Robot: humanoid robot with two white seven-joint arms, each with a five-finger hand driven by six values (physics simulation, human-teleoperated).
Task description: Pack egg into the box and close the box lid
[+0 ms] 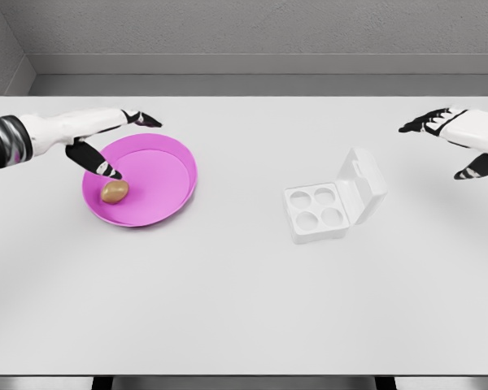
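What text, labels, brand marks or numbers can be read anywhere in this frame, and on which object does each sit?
None. The pink plate, the egg, the white egg box with its open lid, the table and both hands, left and right, carry no readable writing or signs.

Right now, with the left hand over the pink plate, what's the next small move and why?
Probably lower the left hand a little and close its fingers around the egg. The egg lies loose in the pink plate, one fingertip is just above it, and nothing is grasped yet. The box sits open with four empty cups, so it needs no preparation. The right hand hovers open at the far right.
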